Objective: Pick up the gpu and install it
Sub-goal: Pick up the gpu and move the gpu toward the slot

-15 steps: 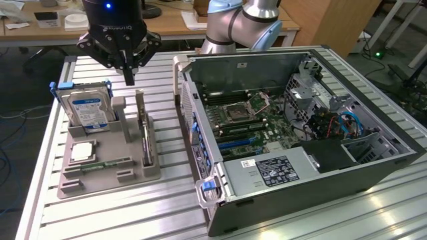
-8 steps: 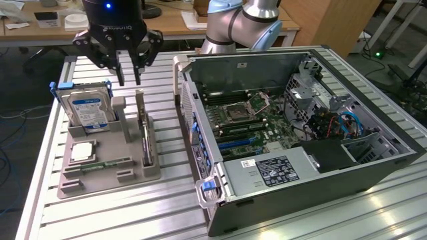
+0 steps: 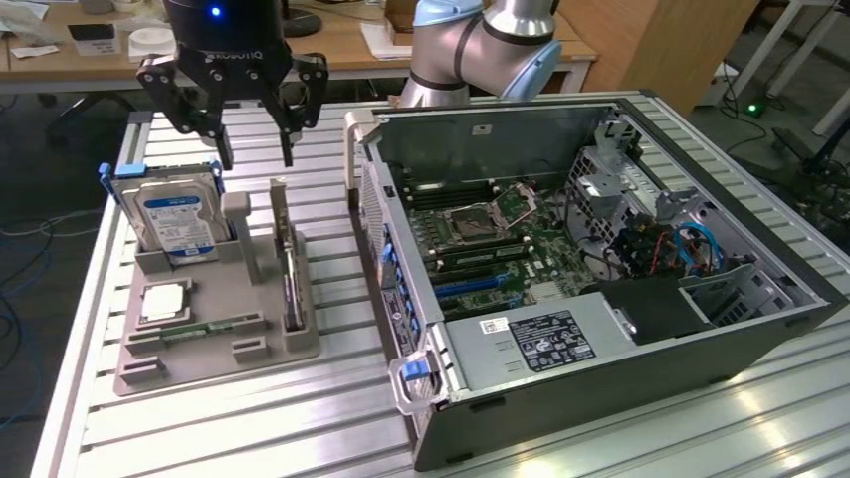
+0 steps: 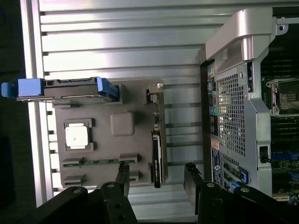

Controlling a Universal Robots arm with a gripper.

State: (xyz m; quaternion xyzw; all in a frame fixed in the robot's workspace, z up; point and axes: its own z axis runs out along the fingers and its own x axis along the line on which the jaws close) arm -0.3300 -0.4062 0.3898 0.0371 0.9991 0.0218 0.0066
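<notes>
Over the grey holder (image 3: 213,351), tool (image 3: 255,157) wide open and empty, gpu (image 3: 287,261) just below standing on edge in its slot, thin flat dark card.

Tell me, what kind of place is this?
Probably a robotics lab or workshop: a robot arm stands by an opened computer case on a slatted metal table, with a tray of computer parts beside it.

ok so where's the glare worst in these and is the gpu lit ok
Wrist view: strong glare on the bare table slats and the case at its silver corner; the gpu, edge-on in its grey holder, reads dark. Exterior view: softer light, a sheen on the table at that view's lower right, gpu evenly lit.
</notes>
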